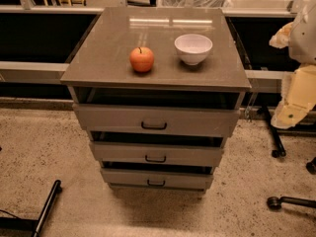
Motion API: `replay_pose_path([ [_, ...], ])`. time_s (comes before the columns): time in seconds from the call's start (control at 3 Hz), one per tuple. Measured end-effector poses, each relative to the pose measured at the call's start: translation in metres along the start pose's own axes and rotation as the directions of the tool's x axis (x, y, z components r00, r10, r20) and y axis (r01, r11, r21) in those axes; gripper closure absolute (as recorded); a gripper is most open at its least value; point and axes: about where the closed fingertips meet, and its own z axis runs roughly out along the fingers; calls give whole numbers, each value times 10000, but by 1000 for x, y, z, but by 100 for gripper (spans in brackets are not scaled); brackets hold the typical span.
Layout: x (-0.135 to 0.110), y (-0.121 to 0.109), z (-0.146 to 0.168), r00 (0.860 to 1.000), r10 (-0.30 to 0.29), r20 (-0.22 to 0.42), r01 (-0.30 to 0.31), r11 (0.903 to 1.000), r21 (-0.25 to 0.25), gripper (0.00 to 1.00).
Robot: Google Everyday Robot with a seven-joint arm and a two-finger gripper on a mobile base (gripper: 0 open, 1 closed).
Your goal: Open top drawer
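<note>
i see the grey cabinet [157, 132] in the middle of the frame, its flat top serving as the counter [108, 43]. the top drawer [108, 118] sits right under that counter, just below the centre of the frame. its wide grey front faces me, with the small dark bar handle [154, 125] at its middle. a dark gap shows between the counter's front edge and the upper edge of the drawer front. the middle drawer [118, 153] and bottom drawer [123, 177] are stacked below it, each with a like handle and a dark strip above it.

on the counter an orange-red apple [141, 59] stands left of a white bowl [193, 48], near it but apart.

the claw [294, 102] hangs at the right edge of the frame, well apart from the cabinet and touching nothing. it is spread wide open.
</note>
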Motion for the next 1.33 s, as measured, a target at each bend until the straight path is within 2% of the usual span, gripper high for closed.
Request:
replay_pose_path([
  [0.33, 0, 0, 0, 10000, -1, -2, 1, 10000, 0, 0],
  [0.67, 5, -1, 32, 9990, -238, -372, 240, 9997, 51, 0],
  [1.0, 21, 4, 93, 9987, -472, -208, 467, 9986, -239, 0],
  [1.33, 27, 8, 127, 9944, -1055, -57, 1054, 9944, -80, 0],
])
